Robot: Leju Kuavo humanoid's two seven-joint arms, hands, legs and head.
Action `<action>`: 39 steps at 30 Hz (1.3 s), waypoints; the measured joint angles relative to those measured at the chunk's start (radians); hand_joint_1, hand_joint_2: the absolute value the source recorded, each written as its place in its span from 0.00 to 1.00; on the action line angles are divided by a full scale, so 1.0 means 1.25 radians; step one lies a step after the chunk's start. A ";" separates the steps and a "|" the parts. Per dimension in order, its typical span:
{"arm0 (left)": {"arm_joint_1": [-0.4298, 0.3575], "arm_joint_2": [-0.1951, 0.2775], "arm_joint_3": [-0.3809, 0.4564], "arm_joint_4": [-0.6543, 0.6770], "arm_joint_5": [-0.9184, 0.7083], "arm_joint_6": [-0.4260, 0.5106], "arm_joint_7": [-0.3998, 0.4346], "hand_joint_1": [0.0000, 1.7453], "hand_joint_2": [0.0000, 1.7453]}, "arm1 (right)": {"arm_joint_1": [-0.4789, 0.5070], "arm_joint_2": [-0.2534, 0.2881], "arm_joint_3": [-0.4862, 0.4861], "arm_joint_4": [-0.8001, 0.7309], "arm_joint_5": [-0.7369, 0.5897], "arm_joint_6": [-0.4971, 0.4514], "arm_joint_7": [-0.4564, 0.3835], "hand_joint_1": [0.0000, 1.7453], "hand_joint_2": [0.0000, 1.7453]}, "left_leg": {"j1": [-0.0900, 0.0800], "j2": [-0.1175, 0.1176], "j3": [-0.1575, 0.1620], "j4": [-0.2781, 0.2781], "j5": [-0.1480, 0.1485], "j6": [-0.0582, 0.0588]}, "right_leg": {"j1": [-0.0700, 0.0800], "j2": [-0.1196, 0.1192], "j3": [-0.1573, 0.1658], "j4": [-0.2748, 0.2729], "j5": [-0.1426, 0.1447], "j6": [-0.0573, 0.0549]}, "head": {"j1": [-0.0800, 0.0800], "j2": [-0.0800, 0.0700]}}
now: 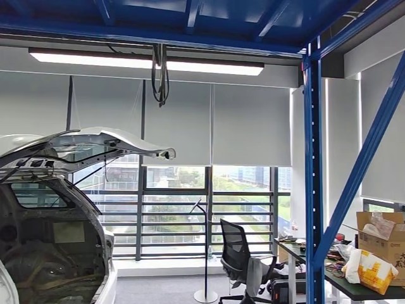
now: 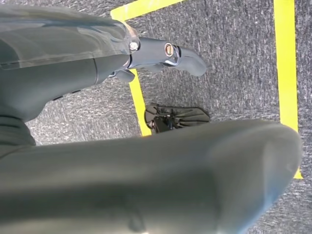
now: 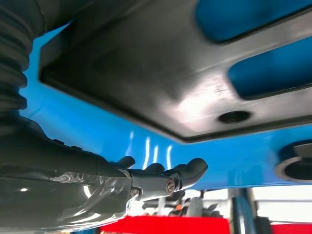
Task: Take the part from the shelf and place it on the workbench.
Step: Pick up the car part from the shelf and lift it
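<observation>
The part [image 3: 176, 73] is a flat dark grey plate with long slots and a round hole, lying against the bright blue shelf surface [image 3: 92, 131]. My right hand [image 3: 162, 180] is close beside it, fingers stretched out straight along the blue surface. A strip of blue shows between the fingers and the plate's edge, and nothing lies in the hand. My left hand [image 2: 165, 51] hangs over the floor with fingers extended and holds nothing.
A blue shelf upright [image 1: 312, 190] and diagonal brace stand at the right. Behind them a dark desk [image 1: 362, 288] carries a cardboard box [image 1: 382, 237] and clutter. A car with its hatch raised [image 1: 47, 240] is on the left, with an office chair [image 1: 236, 253] between. Yellow tape [image 2: 285, 58] marks the grey carpet.
</observation>
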 joint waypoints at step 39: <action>-0.015 -0.014 0.003 0.000 0.000 -0.008 -0.003 0.00 0.00 | -0.059 0.130 0.095 0.165 0.008 -0.064 -0.017 0.00 1.00 | 0.000 0.000 0.000 0.000 0.000 0.000 | 0.000 0.000 0.000 0.000 0.000 0.000 | 0.000 0.000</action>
